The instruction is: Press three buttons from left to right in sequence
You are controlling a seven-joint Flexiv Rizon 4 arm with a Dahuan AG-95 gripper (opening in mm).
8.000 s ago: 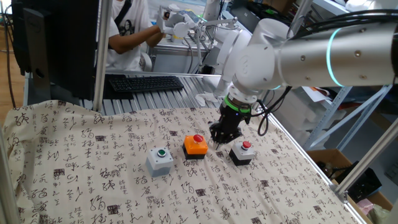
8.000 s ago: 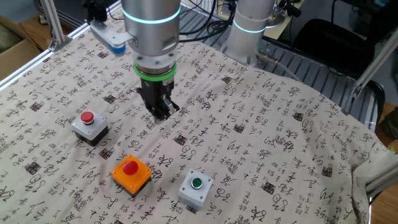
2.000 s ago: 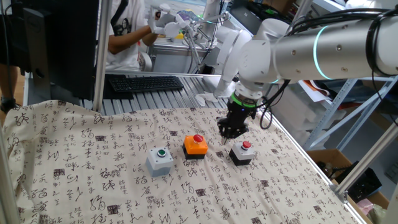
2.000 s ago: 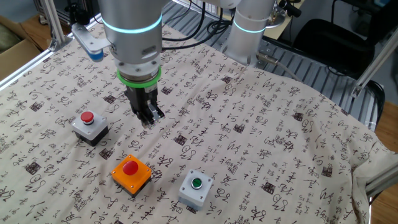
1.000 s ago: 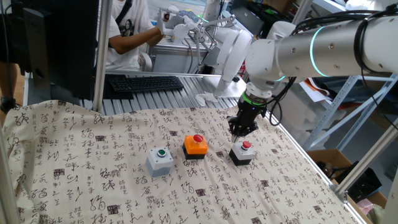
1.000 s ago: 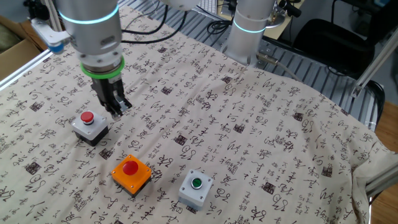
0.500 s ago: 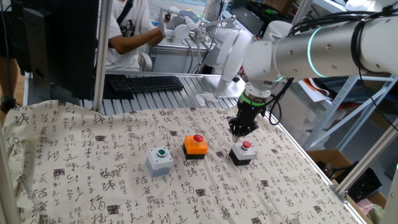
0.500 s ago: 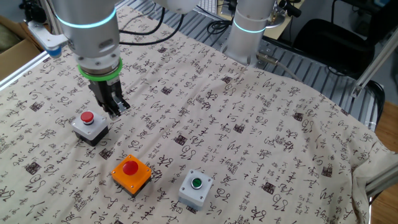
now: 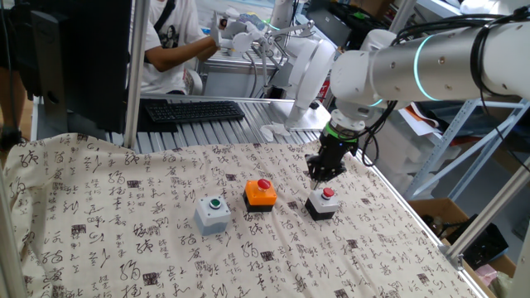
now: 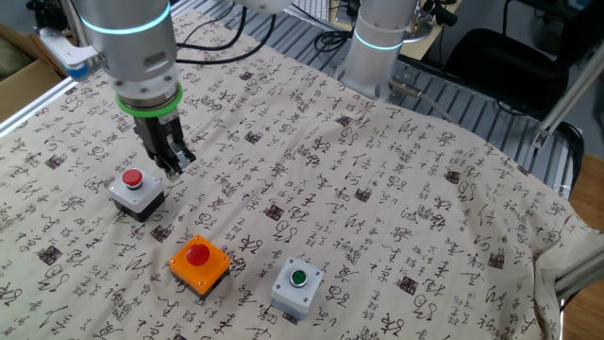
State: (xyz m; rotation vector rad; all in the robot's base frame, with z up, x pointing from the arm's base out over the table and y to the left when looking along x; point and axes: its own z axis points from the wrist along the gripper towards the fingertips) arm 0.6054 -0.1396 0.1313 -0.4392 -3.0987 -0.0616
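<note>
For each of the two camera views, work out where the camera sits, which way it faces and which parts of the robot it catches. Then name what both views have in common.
One fixed view: sits at the table's near edge on the same side as the arm's base, facing the keyboard and shelving; shows the arm and gripper entering from the right.
The other fixed view: sits high on the far side, looking down at the cloth; shows the arm's base column, wrist and gripper.
Shared: the gripper beside the black box button, the orange box button and the grey box button.

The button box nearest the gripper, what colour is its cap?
Red, on the black box; clearest in the other fixed view.
</note>
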